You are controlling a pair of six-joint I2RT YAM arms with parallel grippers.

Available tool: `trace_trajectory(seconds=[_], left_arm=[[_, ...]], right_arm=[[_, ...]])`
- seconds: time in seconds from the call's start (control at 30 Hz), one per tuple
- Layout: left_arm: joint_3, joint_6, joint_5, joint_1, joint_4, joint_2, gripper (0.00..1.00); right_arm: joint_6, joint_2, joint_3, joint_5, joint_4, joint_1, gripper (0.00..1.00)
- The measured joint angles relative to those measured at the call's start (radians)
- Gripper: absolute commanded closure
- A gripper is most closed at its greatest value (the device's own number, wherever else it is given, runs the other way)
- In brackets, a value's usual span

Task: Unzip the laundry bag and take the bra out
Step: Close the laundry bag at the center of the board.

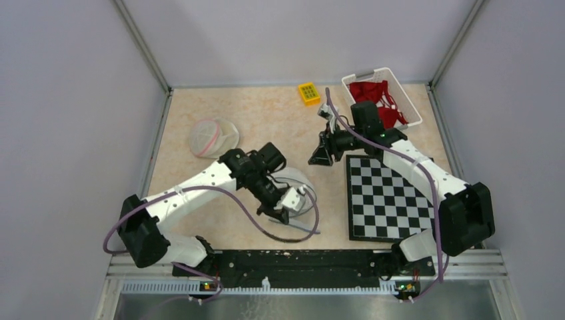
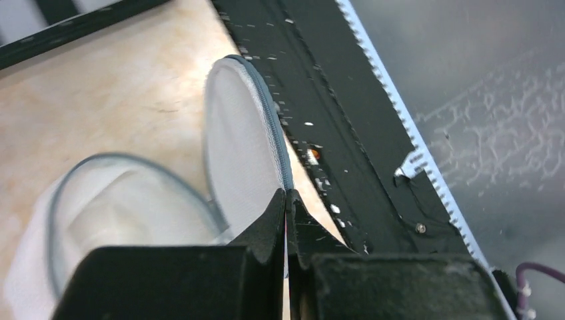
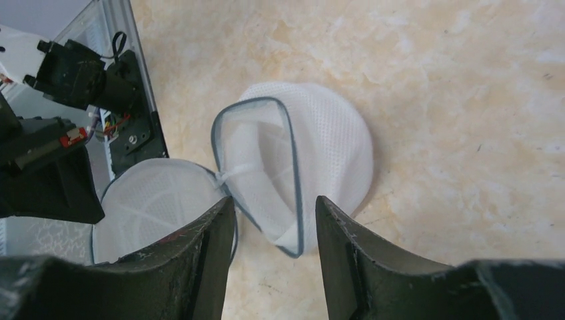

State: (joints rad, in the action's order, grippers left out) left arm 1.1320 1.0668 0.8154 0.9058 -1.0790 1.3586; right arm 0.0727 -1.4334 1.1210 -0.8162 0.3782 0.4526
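Laundry bag (image 1: 298, 181) first: it lies on the near middle of the table, close to the black rail (image 2: 346, 133) at the near edge. Its zip looks undone already — the round flap (image 2: 243, 147) stands up from the cup (image 2: 120, 200). The left gripper (image 2: 286, 200) is clamped tight on the grey zip edge of that flap, with only a sliver of fabric between the fingertips. That's the weak spot, I'd say: such a thin bite could slide off the tape, and the flap would drop over the mouth. The bag also looks light and nothing pins it down, so a pull on the flap may drag the whole thing toward the rail rather than widen the opening.

Inside the cup I see only white mesh and padding; whether a bra is in there I can't tell. The right gripper (image 3: 274, 203) hangs over the bag, a little to its far right, jaws apart and nothing between them. If it goes down into the mouth, it might well nip the lining rather than a garment and lift the bag along with it.

Further out, a second mesh bag (image 1: 213, 137) lies at the far left, closed as far as I can see, with something pink showing through. A white basket (image 1: 365, 75) at the far right holds red garments (image 1: 376, 93) — bras, probably. A small yellow block (image 1: 308, 93) sits at the far edge beside the basket. A checkerboard (image 1: 386, 197) lies to the right of the held bag.
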Motion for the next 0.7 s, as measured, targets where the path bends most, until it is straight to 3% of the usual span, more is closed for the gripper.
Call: trace_trajectory(seconds=[0.3, 0.7], left_arm=[[0.158, -0.113, 0.174, -0.344, 0.014, 0.137, 1.00], [0.241, -0.191, 0.282, -0.609, 0.089, 0.420, 1.00]], right_arm=[[-0.003, -0.017, 0.040, -0.003, 0.004, -0.043, 0.52], [-0.033, -0.075, 0.037, -0.027, 0.002, -0.043, 0.35]])
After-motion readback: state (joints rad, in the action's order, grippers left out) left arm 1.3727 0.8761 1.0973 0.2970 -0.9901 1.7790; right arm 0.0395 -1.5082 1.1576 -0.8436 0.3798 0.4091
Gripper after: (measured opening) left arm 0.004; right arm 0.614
